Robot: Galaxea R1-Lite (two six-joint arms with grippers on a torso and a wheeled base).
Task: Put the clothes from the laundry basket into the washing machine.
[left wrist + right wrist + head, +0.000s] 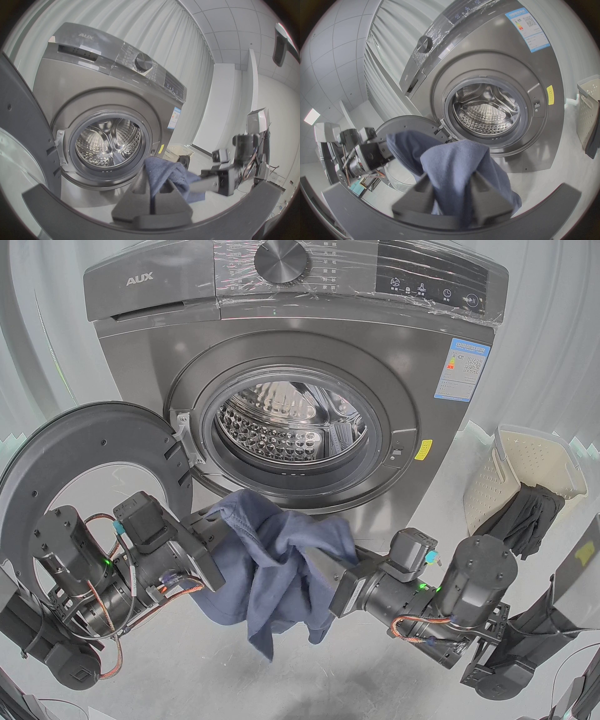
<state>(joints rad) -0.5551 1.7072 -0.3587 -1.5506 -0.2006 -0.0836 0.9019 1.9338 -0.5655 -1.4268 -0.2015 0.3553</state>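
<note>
My left jaws grip and my right jaws open around the blue garment (275, 565) in front of the washing machine's (156, 352) empty-looking drum (294, 421), while a dark garment (528, 518) hangs from the laundry basket (544, 455): nothing loaded yet.

**What sits where**

The washing machine (294, 365) fills the upper centre of the head view, with its drum (294, 421) opening at the middle. The door (81, 471) stands swung open at the left edge, hinged just beside that opening. Below the opening, at frame centre, a garment (275, 559) hangs in front of the machine. The left gripper (152, 190) pinches its left end and the right gripper (453, 193) is opening around its right end. At the right edge the laundry basket (537, 459) sits beside the machine, with a second garment (528, 518) draped over its near rim.
</note>
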